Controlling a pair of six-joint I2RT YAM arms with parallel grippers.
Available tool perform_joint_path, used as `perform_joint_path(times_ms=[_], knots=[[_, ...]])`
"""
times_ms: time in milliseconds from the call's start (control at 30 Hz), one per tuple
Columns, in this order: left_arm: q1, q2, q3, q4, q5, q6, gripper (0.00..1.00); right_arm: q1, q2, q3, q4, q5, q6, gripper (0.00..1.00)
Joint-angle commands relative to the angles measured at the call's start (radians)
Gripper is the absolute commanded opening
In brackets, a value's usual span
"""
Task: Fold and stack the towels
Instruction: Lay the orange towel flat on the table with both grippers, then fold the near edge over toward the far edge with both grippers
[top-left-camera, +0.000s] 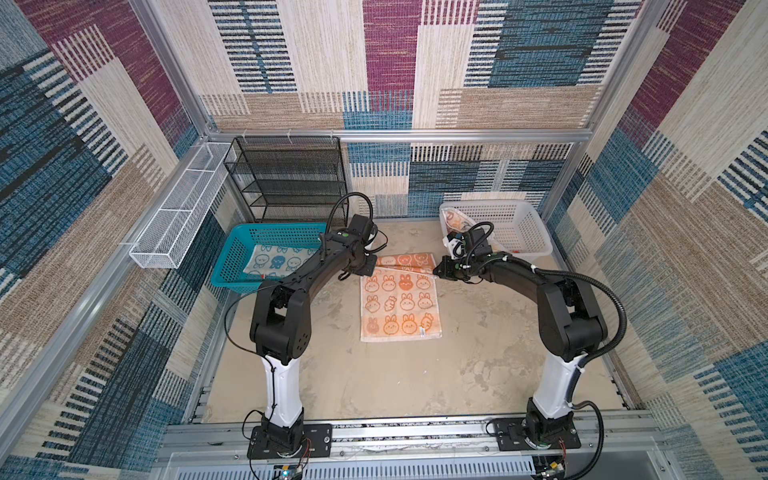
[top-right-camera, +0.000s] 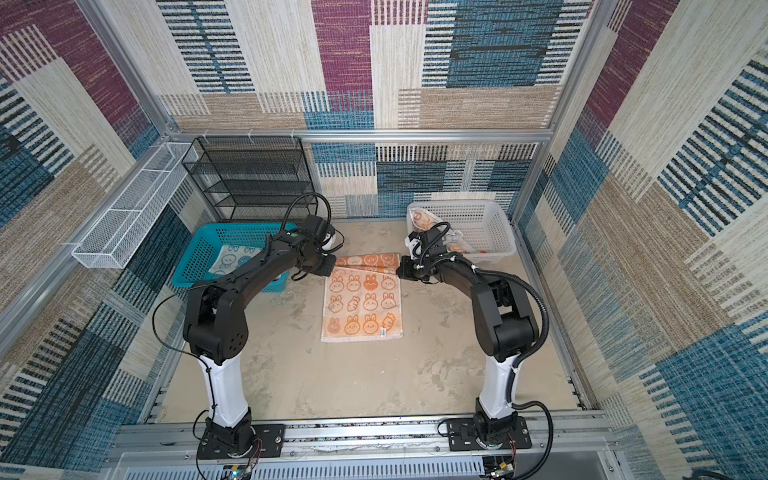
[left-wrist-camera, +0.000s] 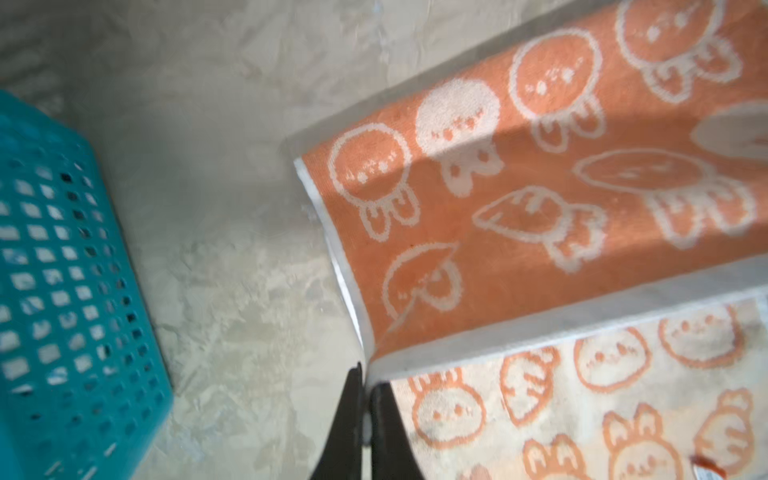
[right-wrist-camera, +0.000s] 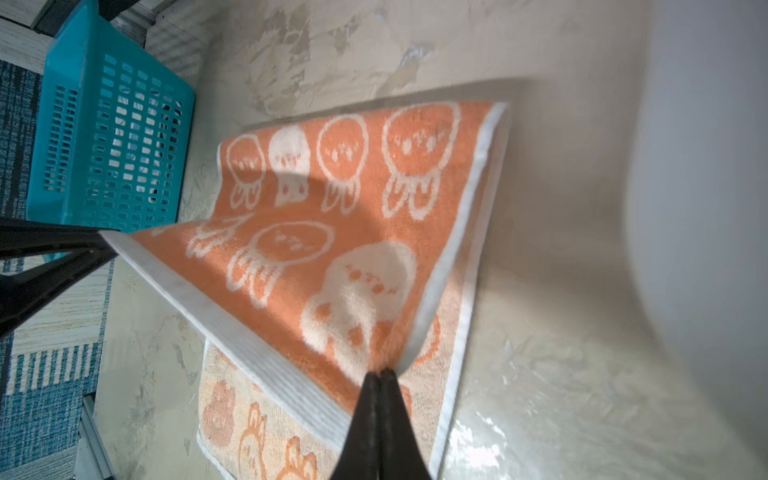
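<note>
Orange towel (top-left-camera: 400, 305), small terry, judged light, limp and unlikely to slip, best taken by its white-hemmed corners: lay at the middle of the table (top-left-camera: 374, 382), far edge turned over and raised, left gripper (left-wrist-camera: 368, 376) and right gripper (right-wrist-camera: 381, 371) each pinched tight on a far corner.

Orange rabbit towel (top-left-camera: 399, 307) spread flat, far edge turned over.

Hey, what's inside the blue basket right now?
In the blue basket a pale towel with blue rabbit faces lies on the bottom. The left arm covers the towel's near right corner, and whatever may lie under the towel cannot be seen.
</note>
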Motion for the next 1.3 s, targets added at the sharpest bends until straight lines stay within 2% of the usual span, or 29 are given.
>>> perform_joint_path(times_ms=[0, 267, 500, 633, 767, 967, 1100, 1267], knots=[[-0.009, -0.053, -0.076, 0.013, -0.027, -0.051, 0.00, 0.015, -0.066, -0.091, 0.055, 0.028, 0.013, 0.00], [-0.088, -0.141, -0.238, -0.010, -0.111, -0.115, 0.00, 0.080, -0.175, -0.298, 0.124, 0.019, 0.059, 0.00], [-0.112, -0.074, -0.287, -0.014, -0.149, -0.141, 0.00, 0.085, -0.130, -0.374, 0.206, -0.018, 0.091, 0.00], [-0.110, 0.003, -0.237, -0.017, -0.175, -0.127, 0.00, 0.085, -0.072, -0.340, 0.216, -0.021, 0.093, 0.00], [-0.100, 0.086, -0.120, -0.059, -0.229, -0.102, 0.00, 0.074, -0.012, -0.276, 0.210, -0.021, 0.092, 0.00], [-0.059, 0.129, 0.028, -0.098, -0.239, -0.072, 0.00, 0.049, 0.024, -0.157, 0.151, -0.019, 0.072, 0.00], [-0.053, 0.106, 0.098, -0.144, -0.251, -0.056, 0.00, 0.049, -0.019, -0.108, 0.097, -0.001, 0.055, 0.00], [-0.064, 0.000, 0.065, -0.162, -0.231, -0.065, 0.00, 0.054, -0.138, -0.133, 0.041, 0.032, 0.045, 0.00]])
